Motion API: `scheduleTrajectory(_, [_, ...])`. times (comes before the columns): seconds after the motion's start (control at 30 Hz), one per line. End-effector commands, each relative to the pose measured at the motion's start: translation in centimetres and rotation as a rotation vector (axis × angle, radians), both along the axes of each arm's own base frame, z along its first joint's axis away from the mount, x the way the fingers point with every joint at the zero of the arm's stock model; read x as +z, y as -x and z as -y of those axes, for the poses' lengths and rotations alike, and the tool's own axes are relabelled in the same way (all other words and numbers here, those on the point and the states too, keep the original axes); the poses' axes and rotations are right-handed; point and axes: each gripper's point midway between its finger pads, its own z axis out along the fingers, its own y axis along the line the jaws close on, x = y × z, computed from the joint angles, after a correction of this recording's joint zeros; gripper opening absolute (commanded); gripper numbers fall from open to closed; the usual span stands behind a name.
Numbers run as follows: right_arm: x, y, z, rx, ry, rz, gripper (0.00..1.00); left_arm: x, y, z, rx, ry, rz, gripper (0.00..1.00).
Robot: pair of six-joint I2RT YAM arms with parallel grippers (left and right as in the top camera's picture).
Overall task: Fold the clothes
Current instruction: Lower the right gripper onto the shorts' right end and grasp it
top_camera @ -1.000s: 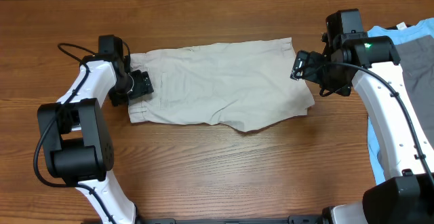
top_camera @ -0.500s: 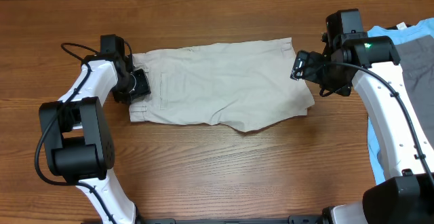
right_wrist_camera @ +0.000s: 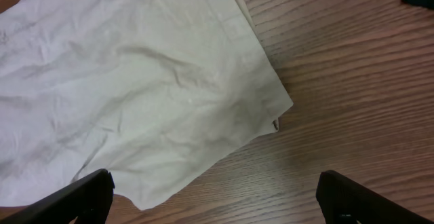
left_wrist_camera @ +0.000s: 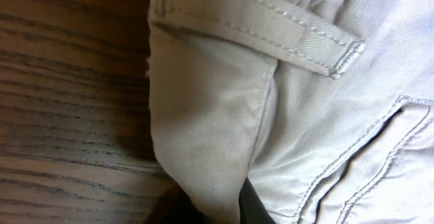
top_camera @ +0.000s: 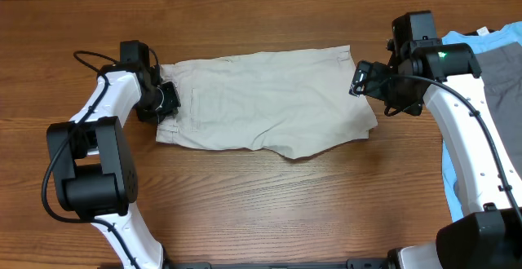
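The clothes, a pair of beige shorts point(top_camera: 269, 98), lie flat across the middle of the table, with the waistband at the left and the leg hems at the right. My left gripper point(top_camera: 167, 99) is shut on the waistband edge. In the left wrist view a fold of the beige shorts point(left_wrist_camera: 224, 102) is pinched between the jaws of the left gripper point(left_wrist_camera: 217, 214). My right gripper point(top_camera: 360, 79) hovers at the right edge of the shorts. It stands open point(right_wrist_camera: 217, 197) above the hem of the shorts point(right_wrist_camera: 135, 81) and the bare wood, holding nothing.
A light blue T-shirt point(top_camera: 489, 37) and a grey garment point(top_camera: 502, 65) lie at the table's right edge, partly under my right arm. Bare wooden tabletop point(top_camera: 269, 196) stretches in front of the shorts.
My left gripper has closed on the waistband edge and shifted slightly right. The right arm has not moved.
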Motion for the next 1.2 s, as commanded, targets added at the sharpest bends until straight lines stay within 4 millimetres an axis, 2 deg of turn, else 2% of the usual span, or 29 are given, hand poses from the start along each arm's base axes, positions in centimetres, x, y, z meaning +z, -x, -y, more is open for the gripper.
scheduleTrajectory(0.0, [0.7,-0.2,0.1,-0.008,-0.006,0.022,1.00,-1.6,0.9,-0.8,-0.006,-0.049,-0.073,0.04])
scheduleTrajectory(0.4, [0.7,-0.2,0.1,-0.008,-0.006,0.022,1.00,5.3,-1.0,-0.9,-0.009,-0.048,-0.085,0.04])
scheduleTrajectory(0.67, [0.7,-0.2,0.1,-0.008,-0.007,0.025,1.00,7.8,-0.8,-0.8,-0.013,-0.045,-0.101,0.04])
scheduleTrajectory(0.77, [1.0,-1.1,-0.2,-0.004,-0.021,0.061,1.00,8.5,-0.7,-0.5,-0.024,-0.045,-0.110,0.04])
scheduleTrajectory(0.83, [0.9,-0.6,-0.8,0.007,-0.053,0.039,1.00,9.0,-0.7,-0.1,-0.049,-0.041,-0.105,0.04])
scheduleTrajectory(0.87, [0.8,-0.1,-2.0,0.030,-0.122,0.015,1.00,9.5,-0.8,0.2,-0.060,-0.043,-0.100,0.04])
scheduleTrajectory(0.9, [0.8,0.1,-3.0,0.049,-0.175,0.006,0.93,9.7,-0.9,0.3,-0.066,-0.043,-0.096,0.04])
scheduleTrajectory(0.93, [0.7,0.2,-3.9,0.067,-0.218,0.001,0.73,9.9,-1.0,0.5,-0.075,-0.045,-0.091,0.04])
scheduleTrajectory(0.97, [0.6,0.3,-4.9,0.089,-0.261,-0.004,0.38,10.0,-1.1,0.7,-0.080,-0.046,-0.087,0.04])
scheduleTrajectory(1.0, [0.2,0.4,-5.8,0.109,-0.291,-0.008,0.14,10.2,-1.2,0.9,-0.086,-0.047,-0.081,0.04])
scheduleTrajectory(1.03, [-0.2,0.6,-6.6,0.129,-0.312,-0.013,0.04,10.2,-1.3,1.1,-0.091,-0.048,-0.079,0.04])
scheduleTrajectory(1.17, [-3.2,1.5,-9.0,0.132,-0.342,-0.051,0.04,10.3,-1.3,1.9,-0.111,-0.052,-0.078,0.04])
